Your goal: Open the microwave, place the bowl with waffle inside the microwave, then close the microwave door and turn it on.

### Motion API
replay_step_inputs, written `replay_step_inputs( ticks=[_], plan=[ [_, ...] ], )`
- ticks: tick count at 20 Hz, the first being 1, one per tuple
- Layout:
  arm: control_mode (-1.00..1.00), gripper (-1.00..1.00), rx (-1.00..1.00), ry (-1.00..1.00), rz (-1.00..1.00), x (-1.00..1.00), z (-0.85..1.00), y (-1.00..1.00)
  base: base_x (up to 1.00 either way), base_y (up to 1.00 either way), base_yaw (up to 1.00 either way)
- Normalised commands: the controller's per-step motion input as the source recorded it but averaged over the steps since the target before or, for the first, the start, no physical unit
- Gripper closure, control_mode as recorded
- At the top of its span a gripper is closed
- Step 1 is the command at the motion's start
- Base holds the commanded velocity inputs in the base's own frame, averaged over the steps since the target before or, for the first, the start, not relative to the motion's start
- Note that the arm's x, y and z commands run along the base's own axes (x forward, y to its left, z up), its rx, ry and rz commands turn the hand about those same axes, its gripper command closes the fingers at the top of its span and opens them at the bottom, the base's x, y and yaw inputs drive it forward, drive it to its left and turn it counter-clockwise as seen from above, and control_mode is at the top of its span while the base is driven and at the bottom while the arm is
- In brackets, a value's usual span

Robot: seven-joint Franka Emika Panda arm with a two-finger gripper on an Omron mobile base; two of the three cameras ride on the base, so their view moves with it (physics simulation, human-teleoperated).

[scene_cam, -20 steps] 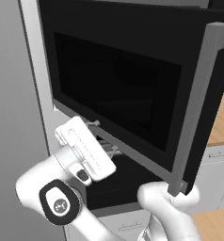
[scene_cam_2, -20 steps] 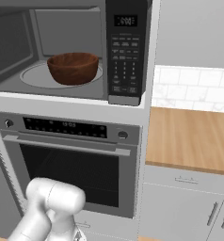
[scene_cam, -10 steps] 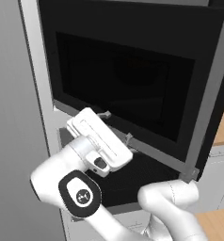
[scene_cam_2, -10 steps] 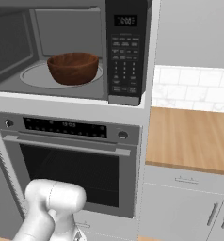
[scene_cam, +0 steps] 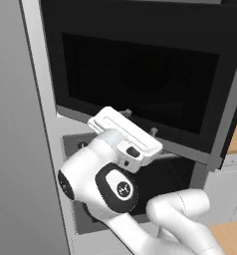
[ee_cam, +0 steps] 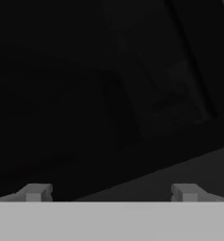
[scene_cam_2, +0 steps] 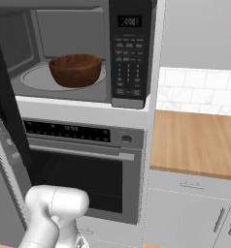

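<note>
Hovering just before the wide black glass microwave door (scene_cam: 140,94), the two-finger gripper (ee_cam: 109,192) has its small light grey tips spread wide with nothing between them; the hand view looks straight onto the door's dark window. That door stands swung out, its vertical silver bar handle (scene_cam: 231,107) at its far edge.

Judging by the right base view, opening and loading are done: the round, deep reddish-brown wooden bowl (scene_cam_2: 75,69) sits on the round turntable inside the grey cavity of the large built-in microwave (scene_cam_2: 129,53). The waffle cannot be made out inside it. Closing the door and switching on remain.

The dark keypad panel (scene_cam_2: 126,68) carries rows of small buttons and a display, too small to read. The silver oven (scene_cam_2: 83,169) below has a likewise illegible control strip.
</note>
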Motion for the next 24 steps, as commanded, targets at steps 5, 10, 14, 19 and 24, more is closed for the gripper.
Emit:
replay_step_inputs(
  ticks=[5,10,14,19,24],
  plan=[
    [-1.00,-1.00,0.02,0.13,0.24,0.40,0.00,-0.57,0.00,0.00,0.00],
    [-1.00,-1.00,0.01,0.11,0.26,0.52,0.00,-0.48,0.00,0.00,0.00],
    [-1.00,-1.00,0.00,0.09,0.23,0.52,0.00,-0.42,0.00,0.00,0.00],
    [-1.00,-1.00,0.00,0.09,0.19,0.50,0.00,-0.29,0.00,0.00,0.00],
    [-1.00,-1.00,0.00,0.12,0.13,0.43,0.01,-0.10,0.00,0.00,0.00]
  ],
)
